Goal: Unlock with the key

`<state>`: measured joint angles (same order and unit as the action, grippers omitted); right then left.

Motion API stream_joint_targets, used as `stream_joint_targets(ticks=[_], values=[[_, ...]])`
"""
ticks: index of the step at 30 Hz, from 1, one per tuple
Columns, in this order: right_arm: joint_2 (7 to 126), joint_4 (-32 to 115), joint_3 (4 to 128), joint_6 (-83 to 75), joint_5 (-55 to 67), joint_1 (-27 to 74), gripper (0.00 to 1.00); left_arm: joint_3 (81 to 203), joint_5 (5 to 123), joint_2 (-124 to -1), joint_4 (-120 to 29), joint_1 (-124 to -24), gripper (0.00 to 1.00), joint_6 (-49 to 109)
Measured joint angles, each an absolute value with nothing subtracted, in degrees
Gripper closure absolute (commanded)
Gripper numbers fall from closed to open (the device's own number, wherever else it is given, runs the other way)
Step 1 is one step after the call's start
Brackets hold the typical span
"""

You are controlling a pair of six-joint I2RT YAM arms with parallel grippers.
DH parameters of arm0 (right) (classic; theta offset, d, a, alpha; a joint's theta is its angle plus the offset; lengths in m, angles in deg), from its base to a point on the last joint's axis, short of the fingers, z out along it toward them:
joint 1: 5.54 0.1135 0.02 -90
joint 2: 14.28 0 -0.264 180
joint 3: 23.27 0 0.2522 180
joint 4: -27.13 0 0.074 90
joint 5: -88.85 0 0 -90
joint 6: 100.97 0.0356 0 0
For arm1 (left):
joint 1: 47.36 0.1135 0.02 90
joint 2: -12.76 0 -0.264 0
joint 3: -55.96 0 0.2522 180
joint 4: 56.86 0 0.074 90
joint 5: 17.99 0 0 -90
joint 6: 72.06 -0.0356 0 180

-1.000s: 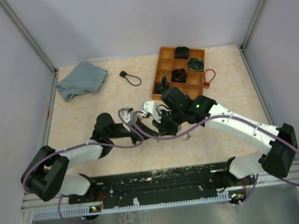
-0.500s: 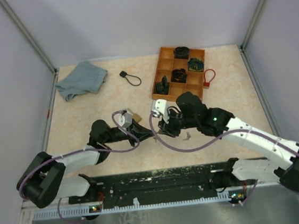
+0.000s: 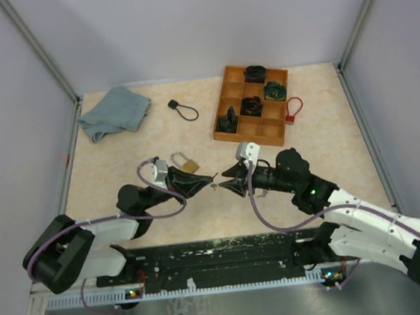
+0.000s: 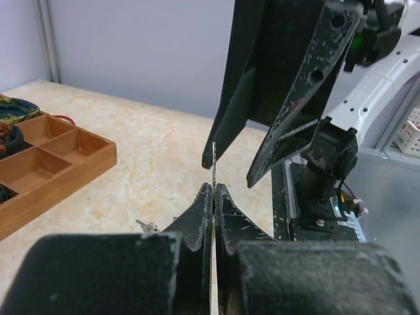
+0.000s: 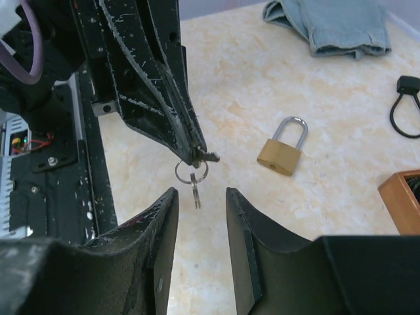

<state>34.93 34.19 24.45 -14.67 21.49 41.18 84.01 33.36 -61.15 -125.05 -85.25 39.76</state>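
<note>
key (image 5: 210, 156): mostly hidden in left tool (image 5: 195, 155) | tray (image 4: 65, 180): cut off right | cloth (image 5: 328, 26): cut off top

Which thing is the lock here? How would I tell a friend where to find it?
Start at the wooden tray at the back right, then come toward the arms and leftward. The padlock lies flat beside the left arm. It is the only brass-coloured block with a silver hoop; the black loop farther back is all black.
</note>
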Motion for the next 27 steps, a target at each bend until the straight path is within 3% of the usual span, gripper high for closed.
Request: stream_joint_targets(ticks=[14, 27], values=[[34.4, 10.5, 14.5, -8.7, 24.3, 41.2, 0.67, 83.7, 35.5, -64.8, -130.6, -85.2, 1.0, 48.0], [36.1, 5.1, 12.1, -7.4, 22.3, 41.2, 0.72, 83.7, 35.7, -65.7, -130.6, -85.2, 1.0, 51.6]])
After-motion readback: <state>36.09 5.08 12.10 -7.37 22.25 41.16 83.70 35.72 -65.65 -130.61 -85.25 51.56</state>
